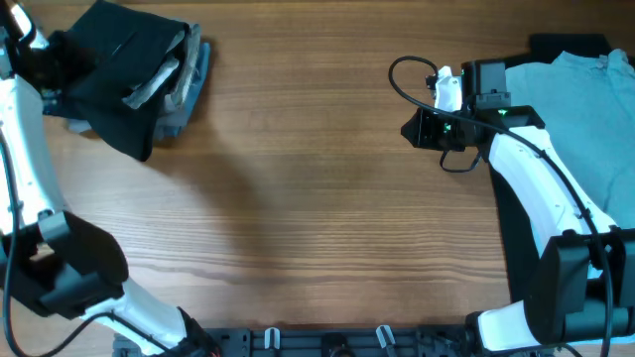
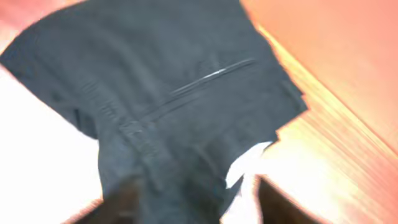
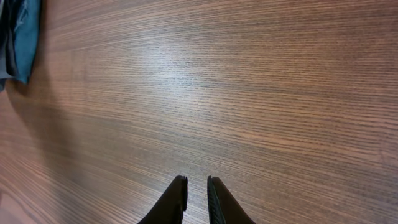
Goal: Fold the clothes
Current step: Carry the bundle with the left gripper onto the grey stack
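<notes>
The dark garment (image 1: 124, 64) lies bunched at the far left corner of the worktop (image 1: 298, 208), resting on a small pile of blue and grey clothes (image 1: 190, 71) that shows along its right edge. In the left wrist view the dark garment fills most of the frame, with a pale zipper line (image 2: 211, 76) across it and a white patch (image 2: 245, 165) near its lower edge. The left pincer (image 2: 199, 202) is at this garment. Its two fingers appear only as blurred dark shapes set apart at the bottom of the frame, so it cannot be told whether they grip the cloth. The right pincer (image 3: 196, 190) hangs over bare worktop, well apart from the pile. Its fingers are drawn together to a thin slit with nothing between them. A light grey shirt (image 1: 585, 109) lies spread at the far right edge, partly under the right arm (image 1: 536, 169).
</notes>
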`<control>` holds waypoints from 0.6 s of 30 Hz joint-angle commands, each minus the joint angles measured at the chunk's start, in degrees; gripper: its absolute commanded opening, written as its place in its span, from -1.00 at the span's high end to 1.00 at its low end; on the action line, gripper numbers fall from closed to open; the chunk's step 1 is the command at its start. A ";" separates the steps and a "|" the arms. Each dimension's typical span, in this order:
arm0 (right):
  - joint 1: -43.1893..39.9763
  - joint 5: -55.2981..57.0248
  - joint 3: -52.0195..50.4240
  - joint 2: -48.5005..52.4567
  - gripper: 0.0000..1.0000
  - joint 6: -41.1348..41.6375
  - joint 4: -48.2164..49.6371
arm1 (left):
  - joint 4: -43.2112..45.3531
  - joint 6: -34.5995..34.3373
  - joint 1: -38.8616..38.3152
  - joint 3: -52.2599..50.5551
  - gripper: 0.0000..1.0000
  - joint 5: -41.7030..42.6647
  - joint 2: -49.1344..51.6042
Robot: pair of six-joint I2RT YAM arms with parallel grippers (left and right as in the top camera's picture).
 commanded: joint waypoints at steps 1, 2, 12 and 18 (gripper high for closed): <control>0.17 -0.68 -0.13 -0.37 0.66 1.68 0.04 | 5.05 3.45 -0.76 0.59 0.92 0.31 -0.20; 0.17 -0.70 -0.13 -0.37 0.66 1.77 0.04 | 7.93 4.42 -0.87 0.57 0.92 0.28 0.48; 0.17 -0.72 -0.13 -0.37 0.66 5.99 0.11 | -11.69 6.01 -2.97 0.26 0.92 -0.09 15.61; 0.17 -0.92 -0.13 -0.37 0.67 6.14 -0.09 | -15.41 6.19 -5.95 6.14 0.65 3.54 8.35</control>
